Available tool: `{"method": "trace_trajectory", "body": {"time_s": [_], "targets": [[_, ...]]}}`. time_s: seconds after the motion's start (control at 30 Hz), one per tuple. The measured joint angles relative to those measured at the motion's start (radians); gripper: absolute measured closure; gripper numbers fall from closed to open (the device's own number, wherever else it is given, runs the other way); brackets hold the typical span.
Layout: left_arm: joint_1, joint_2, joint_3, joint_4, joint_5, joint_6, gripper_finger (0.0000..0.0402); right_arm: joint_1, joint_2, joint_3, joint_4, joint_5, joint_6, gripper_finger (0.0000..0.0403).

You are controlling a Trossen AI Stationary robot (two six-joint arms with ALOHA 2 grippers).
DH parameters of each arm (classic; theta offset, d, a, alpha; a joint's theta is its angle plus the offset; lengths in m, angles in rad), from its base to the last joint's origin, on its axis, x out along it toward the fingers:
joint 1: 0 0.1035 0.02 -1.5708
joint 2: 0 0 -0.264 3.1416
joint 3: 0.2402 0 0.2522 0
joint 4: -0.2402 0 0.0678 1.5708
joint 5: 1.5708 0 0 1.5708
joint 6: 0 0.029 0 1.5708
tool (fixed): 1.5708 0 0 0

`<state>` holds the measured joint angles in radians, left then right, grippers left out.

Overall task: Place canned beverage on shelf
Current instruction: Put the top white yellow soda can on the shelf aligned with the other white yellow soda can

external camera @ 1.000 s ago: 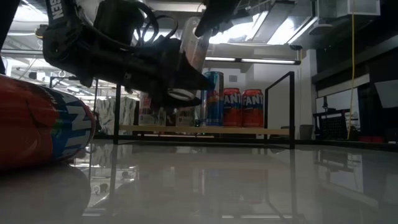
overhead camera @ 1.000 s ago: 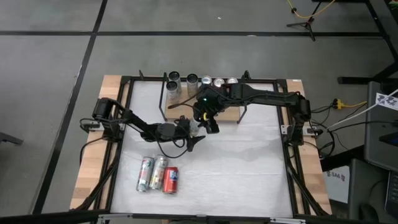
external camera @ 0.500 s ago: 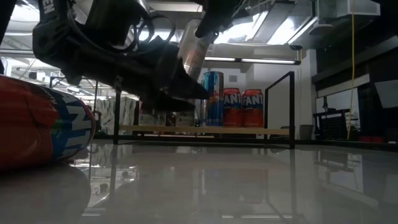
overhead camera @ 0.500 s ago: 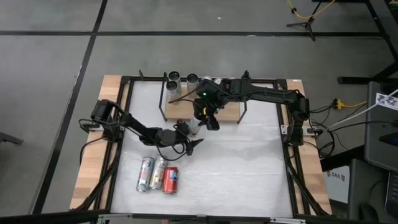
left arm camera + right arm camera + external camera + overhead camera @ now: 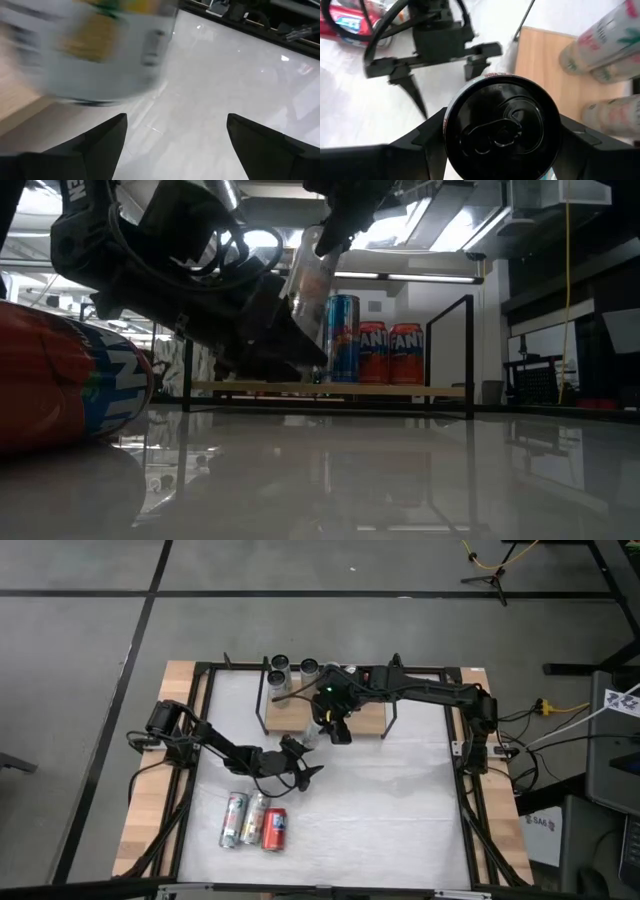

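Observation:
My right gripper (image 5: 326,727) is shut on a light-coloured can (image 5: 307,280) with a black top (image 5: 500,132), held tilted in the air by the near edge of the shelf (image 5: 288,716). The shelf is a light-wood board with black rod uprights. A blue can (image 5: 342,338) and two orange cans (image 5: 373,352) stand on it. My left gripper (image 5: 303,768) is open and empty, just near and left of the held can. In the left wrist view (image 5: 175,142) the can shows blurred (image 5: 95,45). My right gripper pinches the can's upper wall just below its top rim (image 5: 451,131), one finger (image 5: 422,137) on each side. The fingers come from the can's top end and run along its length. The can is lifted clear and tilted, its bottom toward my left gripper.
Three cans lie side by side near the table's front left: two silver-green (image 5: 233,819) and one red (image 5: 275,829). More pale cans (image 5: 279,667) stand along the shelf's far side. Bare white tabletop (image 5: 400,810) spreads to the right.
My left gripper has drawn back from the can toward the table's near edge and has sunk lower. My right gripper has carried the can a little toward the far edge, closer to the shelf, and the can stays tilted and clear.

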<state>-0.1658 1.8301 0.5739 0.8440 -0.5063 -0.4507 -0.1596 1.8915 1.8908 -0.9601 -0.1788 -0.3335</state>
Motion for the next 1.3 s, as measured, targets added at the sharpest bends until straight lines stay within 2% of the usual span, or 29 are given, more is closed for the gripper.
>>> {"method": "trace_trajectory", "body": {"time_s": [0.13,0.4,0.77,1.3], "targets": [[0.000,0.000,0.000,0.000,0.015,0.006,0.0064,-0.006,0.000,0.000,0.030,0.032,-0.023,0.0149],[0.001,0.000,0.000,0.001,0.026,0.006,0.0064,-0.059,0.000,0.000,0.063,0.030,-0.028,0.0149],[0.001,0.000,0.000,0.002,0.026,0.005,0.0064,-0.125,0.000,0.000,0.123,-0.023,-0.041,0.0149],[0.002,-0.001,0.000,0.031,0.030,0.005,0.0064,-0.135,0.051,0.001,0.147,0.012,-0.068,0.0149]]}}
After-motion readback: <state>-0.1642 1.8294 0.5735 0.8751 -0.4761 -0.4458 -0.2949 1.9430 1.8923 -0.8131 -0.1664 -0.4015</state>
